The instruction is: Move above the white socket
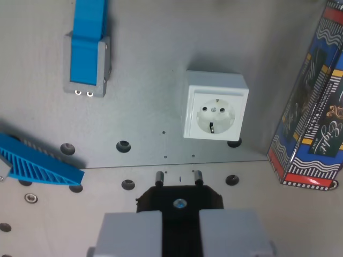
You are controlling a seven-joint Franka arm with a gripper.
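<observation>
White socket (216, 106) sits mid-right on tabletop (150, 48). Fingers (134, 233) at bottom clamp a black plug (179, 202), pins toward socket, well apart. Blue/grey block (88, 51) top left, patterned box (313, 112) at right.

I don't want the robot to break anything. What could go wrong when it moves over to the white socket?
1. The patterned box stands close to the white socket on the wrist view's right, so a sideways overshoot could knock it.
2. The gripper holds a black plug whose pins point toward the socket but sit to its left; stopping there would leave them misaligned.
3. Moving too low might scrape the pins on the grey plate.
</observation>
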